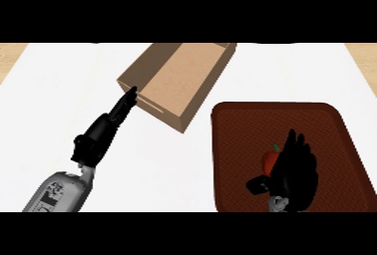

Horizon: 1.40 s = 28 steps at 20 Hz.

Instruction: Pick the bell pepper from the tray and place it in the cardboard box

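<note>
My right hand point(293, 169) covers the red bell pepper point(270, 159) on the brown tray point(236, 149); the pepper peeks out at the left of my fingers point(297, 144), which look straight, not yet closed round it. I would seat the grip before lifting. Farther left, my left hand point(103, 132), fingers straight, touches the cardboard box point(180, 79).
</note>
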Each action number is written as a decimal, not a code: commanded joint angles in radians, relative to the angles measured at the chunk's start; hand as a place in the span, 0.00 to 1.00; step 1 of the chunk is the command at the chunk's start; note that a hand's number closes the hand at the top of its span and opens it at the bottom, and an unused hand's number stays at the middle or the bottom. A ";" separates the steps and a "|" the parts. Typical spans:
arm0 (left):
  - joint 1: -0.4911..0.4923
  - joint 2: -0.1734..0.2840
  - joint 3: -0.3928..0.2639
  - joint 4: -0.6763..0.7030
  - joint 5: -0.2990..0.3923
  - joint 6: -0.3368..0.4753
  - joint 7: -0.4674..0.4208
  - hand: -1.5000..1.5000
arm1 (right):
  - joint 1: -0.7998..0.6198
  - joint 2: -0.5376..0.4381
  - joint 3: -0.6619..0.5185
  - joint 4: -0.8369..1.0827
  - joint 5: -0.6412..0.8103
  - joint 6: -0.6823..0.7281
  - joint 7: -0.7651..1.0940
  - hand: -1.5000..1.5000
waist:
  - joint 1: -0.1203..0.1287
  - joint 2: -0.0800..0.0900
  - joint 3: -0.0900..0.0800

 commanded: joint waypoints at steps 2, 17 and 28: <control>-0.038 -0.028 0.009 0.010 -0.029 0.003 0.026 0.50 | -0.031 0.008 -0.006 0.046 -0.038 0.035 0.161 0.00 | -0.002 0.000 0.000; -0.041 -0.055 0.043 -0.021 -0.051 -0.038 0.074 0.50 | -0.038 0.008 -0.101 0.191 -0.053 -0.011 0.086 0.00 | -0.002 0.000 0.000; 0.003 -0.050 0.079 0.000 -0.051 -0.093 0.022 0.50 | 0.040 0.009 -0.100 0.154 -0.036 0.007 0.020 1.00 | -0.005 -0.001 0.000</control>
